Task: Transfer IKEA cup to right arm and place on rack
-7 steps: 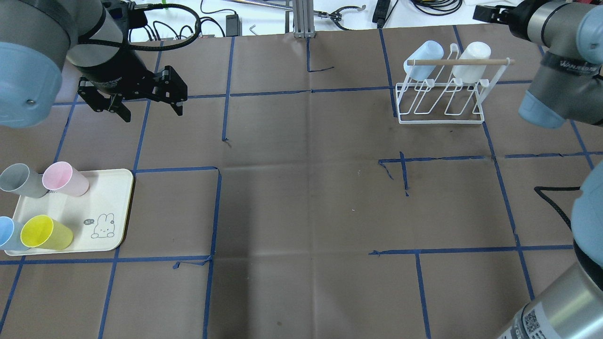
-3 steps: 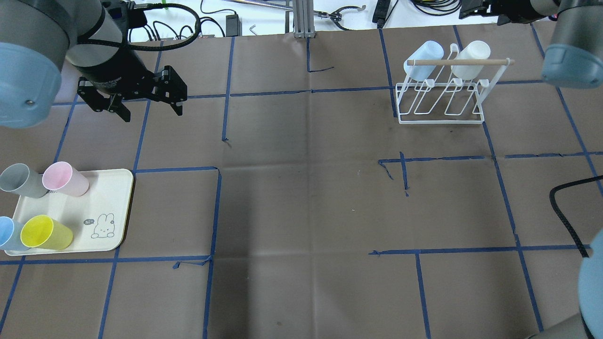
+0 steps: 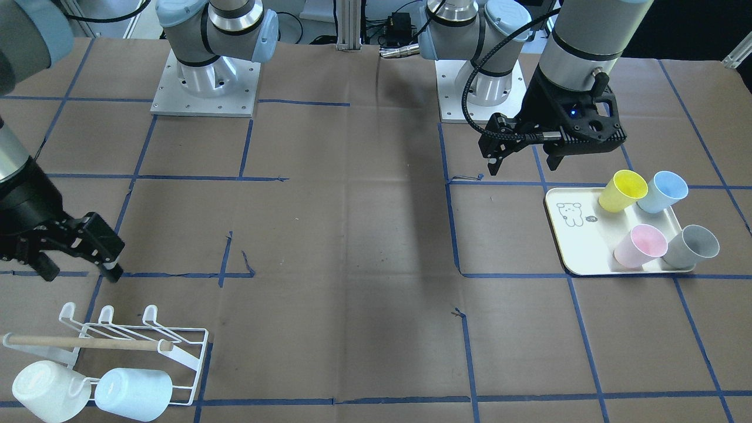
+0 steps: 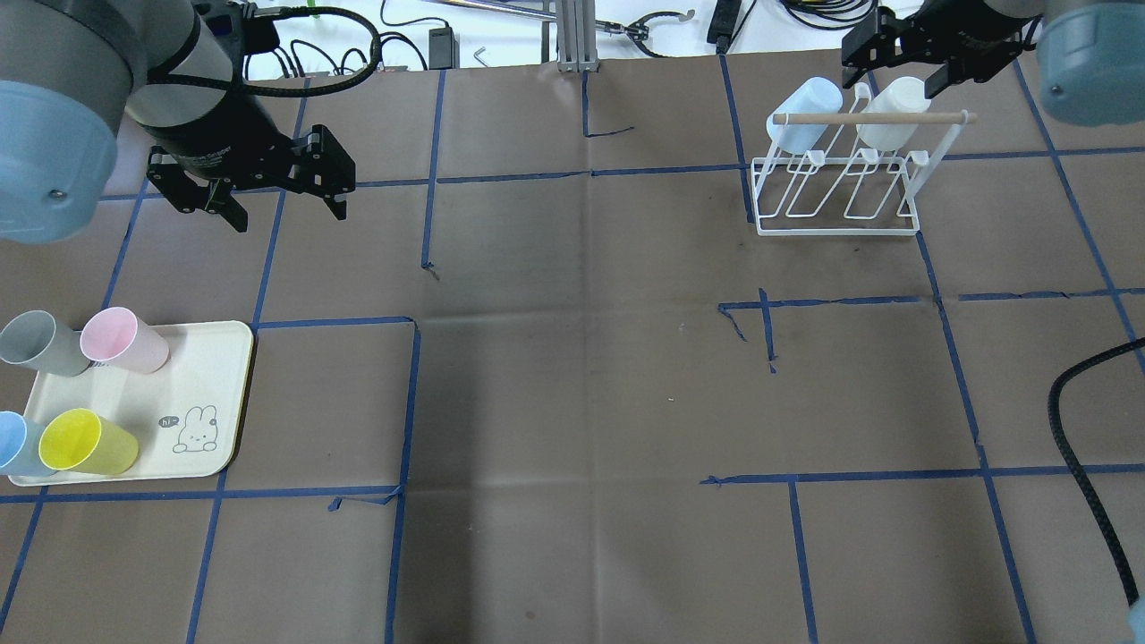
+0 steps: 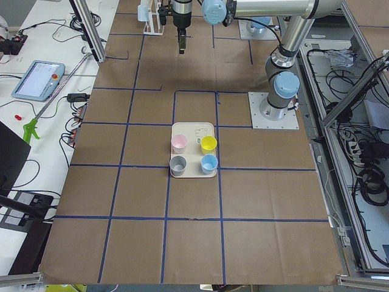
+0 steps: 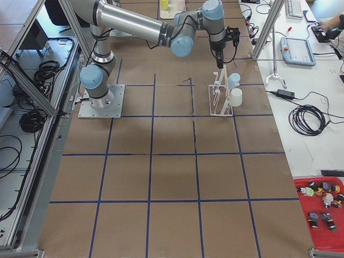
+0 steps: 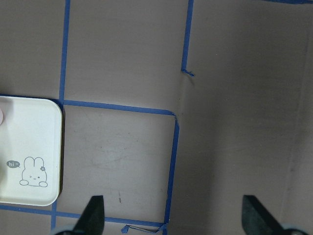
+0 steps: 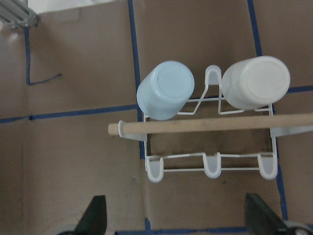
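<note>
Pickup pending: hovering the left gripper (image 4: 290, 219), the nearer one, jaws spread and empty, with the mouth-up cups (image 4: 123, 340) on the tray (image 4: 215, 394) standing below and well off their outer side; hanging the right gripper (image 3: 82, 273), also spread, above the rack (image 4: 836, 231).

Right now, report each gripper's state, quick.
Left black two-finger gripper: open, holding nothing.
Right black two-finger gripper: open, holding nothing.
</note>
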Tool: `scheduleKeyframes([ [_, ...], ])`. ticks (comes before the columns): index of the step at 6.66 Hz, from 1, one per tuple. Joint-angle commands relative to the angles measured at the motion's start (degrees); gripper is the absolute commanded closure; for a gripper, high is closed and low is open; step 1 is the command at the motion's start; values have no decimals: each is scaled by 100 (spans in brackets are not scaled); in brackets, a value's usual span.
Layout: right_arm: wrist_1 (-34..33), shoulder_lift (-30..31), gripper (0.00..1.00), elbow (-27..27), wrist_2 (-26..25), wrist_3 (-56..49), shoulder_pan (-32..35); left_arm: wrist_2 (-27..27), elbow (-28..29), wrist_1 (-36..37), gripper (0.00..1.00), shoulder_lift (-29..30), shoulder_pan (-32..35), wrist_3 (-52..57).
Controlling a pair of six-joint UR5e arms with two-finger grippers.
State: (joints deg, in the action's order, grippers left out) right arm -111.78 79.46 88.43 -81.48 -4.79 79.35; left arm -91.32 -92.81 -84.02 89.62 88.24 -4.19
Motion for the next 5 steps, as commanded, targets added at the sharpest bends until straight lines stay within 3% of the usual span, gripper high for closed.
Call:
scheduleKeyframes([
  [1, 1662, 603, 0, -36, -351, 484, 282, 0, 0, 0, 0, 3, 0, 6],
  [3, 2063, 833, 0, -63, -708, 523, 894, 9, 0, 0, 0, 11, 0, 24],
  [5, 1994, 835, 0, -150, -746, 855, 1205, 9, 0, 0, 0, 20, 0, 689],
])
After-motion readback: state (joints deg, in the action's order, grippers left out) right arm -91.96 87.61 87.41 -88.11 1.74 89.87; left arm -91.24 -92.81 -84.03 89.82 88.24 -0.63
